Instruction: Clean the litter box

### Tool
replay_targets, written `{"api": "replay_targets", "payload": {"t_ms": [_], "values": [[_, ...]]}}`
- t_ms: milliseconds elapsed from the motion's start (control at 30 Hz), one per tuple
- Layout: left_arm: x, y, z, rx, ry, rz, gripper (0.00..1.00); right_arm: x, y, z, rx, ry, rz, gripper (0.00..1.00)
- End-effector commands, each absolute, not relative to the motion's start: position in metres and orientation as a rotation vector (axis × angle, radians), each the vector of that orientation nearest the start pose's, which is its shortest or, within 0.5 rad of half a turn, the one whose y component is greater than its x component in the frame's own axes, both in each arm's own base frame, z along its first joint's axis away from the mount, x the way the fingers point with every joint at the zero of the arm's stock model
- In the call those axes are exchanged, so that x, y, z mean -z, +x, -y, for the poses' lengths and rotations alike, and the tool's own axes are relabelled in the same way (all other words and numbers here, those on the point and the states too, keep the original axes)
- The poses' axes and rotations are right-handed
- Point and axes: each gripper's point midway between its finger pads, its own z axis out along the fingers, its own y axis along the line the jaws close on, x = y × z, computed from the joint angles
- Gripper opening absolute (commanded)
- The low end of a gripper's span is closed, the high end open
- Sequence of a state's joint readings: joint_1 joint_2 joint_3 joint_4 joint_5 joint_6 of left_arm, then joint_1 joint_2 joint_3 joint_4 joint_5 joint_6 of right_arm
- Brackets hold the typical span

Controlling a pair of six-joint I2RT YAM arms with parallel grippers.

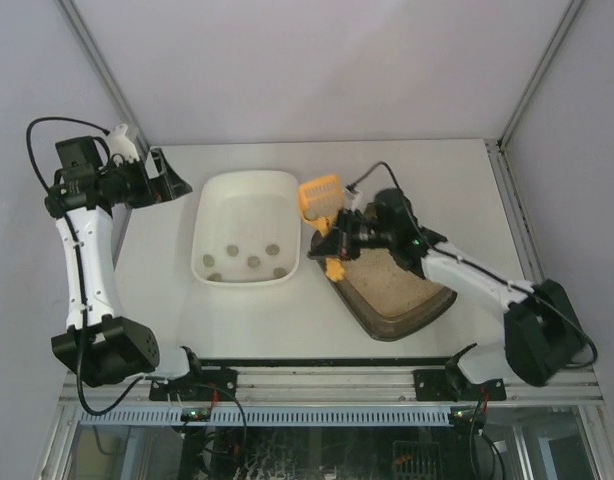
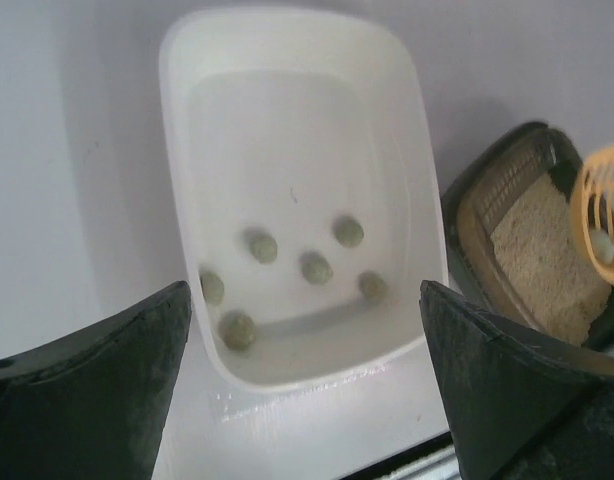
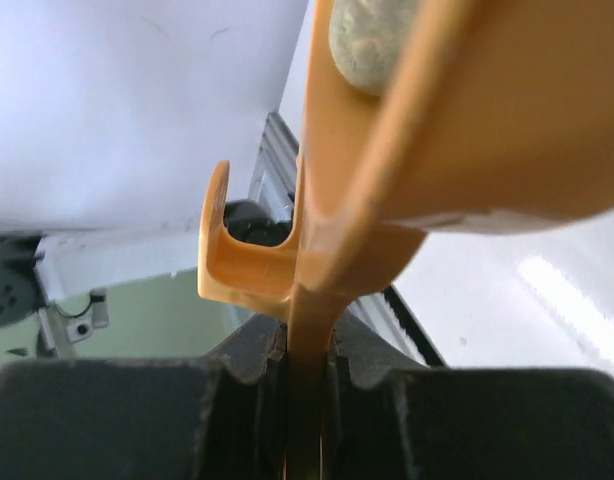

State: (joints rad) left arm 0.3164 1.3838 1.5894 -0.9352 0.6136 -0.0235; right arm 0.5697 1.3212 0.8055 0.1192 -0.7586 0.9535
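- Litter box (image 1: 432, 310) at table's 4 o'clock, sand inside.
- R gripper (image 1: 335, 250) clamped on orange scoop (image 1: 320, 196) handle, above box's 10 o'clock corner; one clump (image 3: 372, 40) in scoop.
- L gripper (image 1: 175, 178) at 10 o'clock, fingers spread wide.
- White tub (image 1: 202, 215) left of mid-table, six clumps (image 2: 260, 245) in it.

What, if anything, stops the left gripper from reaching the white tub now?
Probably nothing, so yes: the left gripper is open and empty beside the white tub, with only bare table between them.
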Motion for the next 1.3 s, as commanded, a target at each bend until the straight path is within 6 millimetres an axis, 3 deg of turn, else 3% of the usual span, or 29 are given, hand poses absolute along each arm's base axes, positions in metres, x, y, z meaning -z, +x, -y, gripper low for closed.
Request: {"api": "replay_targets", "payload": {"t_ms": [0,100,200,333,467,733,900,1000,1067,1167,1200,1267], "values": [[-0.288,0.308,0.000,0.491,-0.008,-2.261,1.00,-0.199,0.247,-0.353,-1.387,-0.311,-2.430,0.00],[-0.277,0.291,-0.009,0.386,0.007,-2.269,1.00,-0.183,0.272,-0.383,-1.111,-0.480,-2.531,0.00],[-0.276,0.279,-0.018,0.320,-0.013,-2.240,1.00,-0.157,0.294,-0.392,-0.676,-0.686,-2.593,0.00],[-0.273,0.274,-0.023,0.290,-0.057,-2.225,1.00,-0.138,0.321,-0.384,-0.027,-0.861,-2.492,0.00],[-0.273,0.275,-0.025,0.283,-0.066,-2.217,1.00,-0.130,0.326,-0.375,0.240,-0.913,-2.395,0.00],[-0.264,0.280,-0.024,0.312,-0.083,-2.229,1.00,-0.148,0.313,-0.372,0.258,-0.908,-2.298,0.00],[-0.261,0.279,-0.026,0.292,-0.092,-2.224,1.00,-0.176,0.313,-0.381,0.115,-0.859,-2.231,0.00],[-0.261,0.279,-0.028,0.277,-0.099,-2.225,1.00,-0.208,0.309,-0.378,0.022,-0.818,-2.211,0.00],[-0.260,0.278,-0.028,0.277,-0.099,-2.224,1.00,-0.235,0.305,-0.365,-0.077,-0.777,-2.210,0.00],[-0.257,0.280,-0.027,0.291,-0.103,-2.231,1.00,-0.253,0.300,-0.324,-0.213,-0.715,-2.251,0.00],[-0.256,0.281,-0.027,0.296,-0.106,-2.233,1.00,-0.250,0.299,-0.307,-0.243,-0.698,-2.280,0.00],[-0.253,0.284,-0.027,0.309,-0.124,-2.239,1.00,-0.222,0.299,-0.257,-0.268,-0.637,-2.400,0.00]]}}
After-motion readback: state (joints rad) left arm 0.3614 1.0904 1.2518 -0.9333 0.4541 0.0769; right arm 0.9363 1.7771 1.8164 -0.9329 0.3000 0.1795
